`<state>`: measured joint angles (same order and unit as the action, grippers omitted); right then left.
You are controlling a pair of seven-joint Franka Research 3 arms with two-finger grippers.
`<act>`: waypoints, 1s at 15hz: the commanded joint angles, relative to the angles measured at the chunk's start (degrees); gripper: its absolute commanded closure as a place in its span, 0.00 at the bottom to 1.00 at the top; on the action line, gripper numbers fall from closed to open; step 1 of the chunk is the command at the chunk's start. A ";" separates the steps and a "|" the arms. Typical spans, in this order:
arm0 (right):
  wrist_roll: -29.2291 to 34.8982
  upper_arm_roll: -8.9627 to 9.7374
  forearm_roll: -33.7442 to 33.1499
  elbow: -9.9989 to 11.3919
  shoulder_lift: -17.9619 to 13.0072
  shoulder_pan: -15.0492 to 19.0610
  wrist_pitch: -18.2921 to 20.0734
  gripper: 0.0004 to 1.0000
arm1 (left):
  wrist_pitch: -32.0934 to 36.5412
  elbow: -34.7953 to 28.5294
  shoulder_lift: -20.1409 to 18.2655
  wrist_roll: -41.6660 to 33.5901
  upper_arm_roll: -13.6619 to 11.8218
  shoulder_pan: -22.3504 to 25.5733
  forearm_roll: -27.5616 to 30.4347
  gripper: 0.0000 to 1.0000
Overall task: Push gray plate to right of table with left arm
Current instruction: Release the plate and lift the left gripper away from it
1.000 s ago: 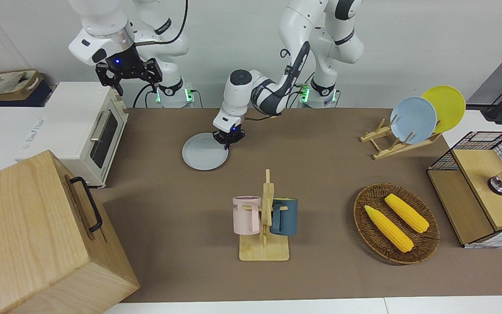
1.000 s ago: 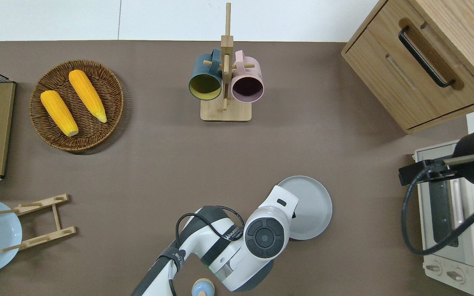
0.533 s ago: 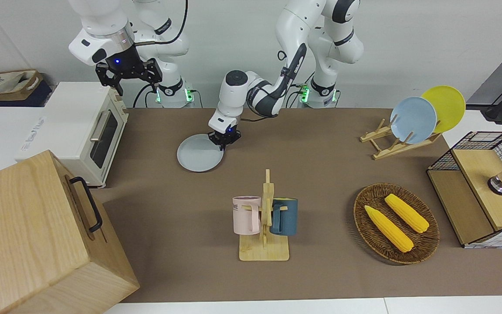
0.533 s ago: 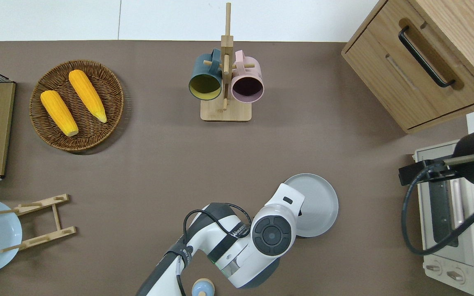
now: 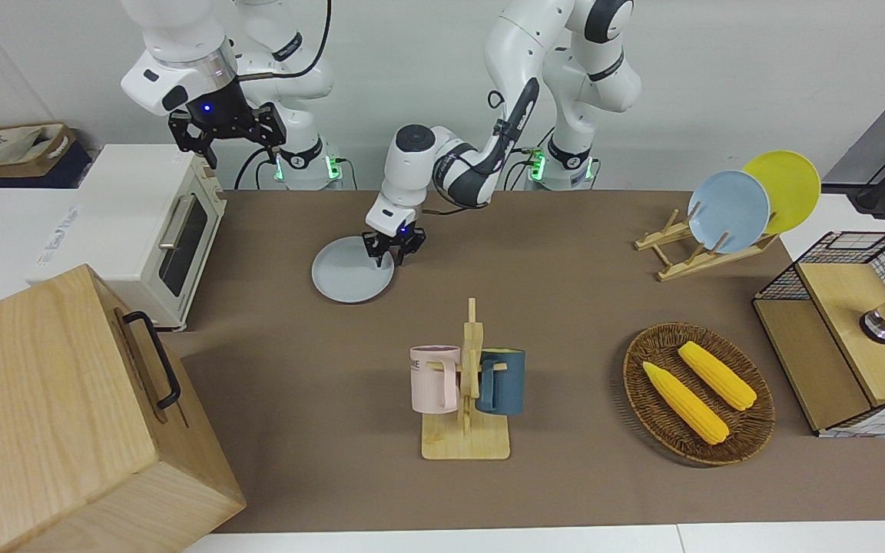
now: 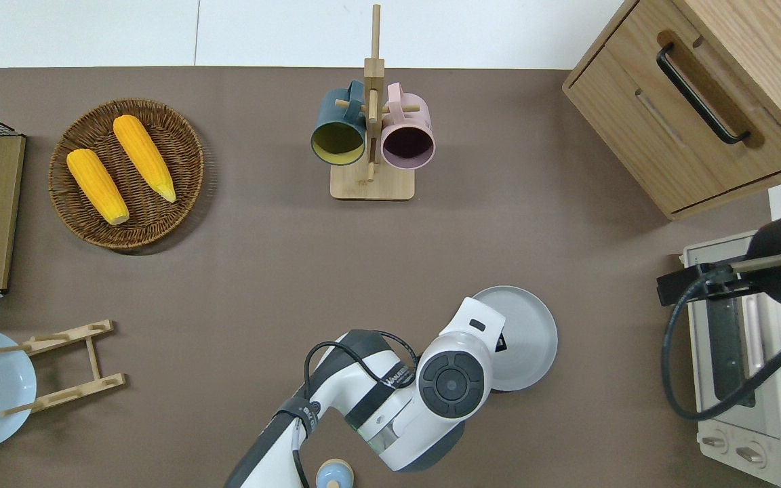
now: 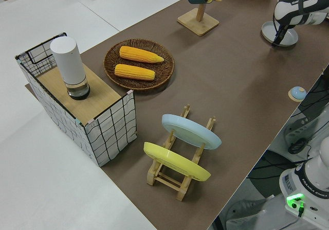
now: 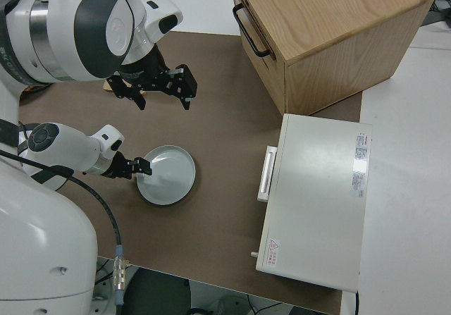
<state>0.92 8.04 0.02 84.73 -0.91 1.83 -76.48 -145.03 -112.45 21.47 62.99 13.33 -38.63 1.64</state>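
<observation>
The gray plate (image 5: 350, 270) (image 6: 529, 332) (image 8: 168, 177) lies flat on the brown table (image 5: 565, 307), close to the robots' edge and toward the right arm's end. My left gripper (image 5: 387, 259) (image 8: 131, 167) hangs low over the plate's rim on the side toward the left arm's end. Its fingers are spread and hold nothing. In the overhead view the left arm's wrist hides that part of the plate. The right arm is parked, and its gripper (image 8: 162, 96) is open.
A white toaster oven (image 5: 158, 230) and a wooden cabinet (image 5: 66, 415) stand at the right arm's end. A mug rack (image 5: 465, 384) stands mid-table. A basket of corn (image 5: 700, 392), a plate rack (image 5: 707, 246) and a wire crate (image 5: 850, 322) are toward the left arm's end.
Over the second the plate slid a little toward the right arm's end, then stopped. The left gripper has since risen slightly and its fingers have spread apart. The right arm has not moved.
</observation>
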 commanded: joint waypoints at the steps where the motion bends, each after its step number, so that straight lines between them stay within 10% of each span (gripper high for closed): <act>1: 0.75 0.92 0.25 -0.53 -0.14 1.15 0.89 0.02 | 2.47 1.53 0.68 1.17 -0.76 -0.57 -1.29 0.01; 15: 0.75 0.92 0.25 -0.53 -0.14 1.07 0.89 0.02 | 21.00 1.18 -6.78 -20.17 -1.46 10.14 -0.50 0.01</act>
<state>0.92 8.04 0.02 84.73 -0.91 1.83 -76.48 -128.37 -110.66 17.24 48.26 11.65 -31.38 1.21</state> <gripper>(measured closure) 0.013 0.004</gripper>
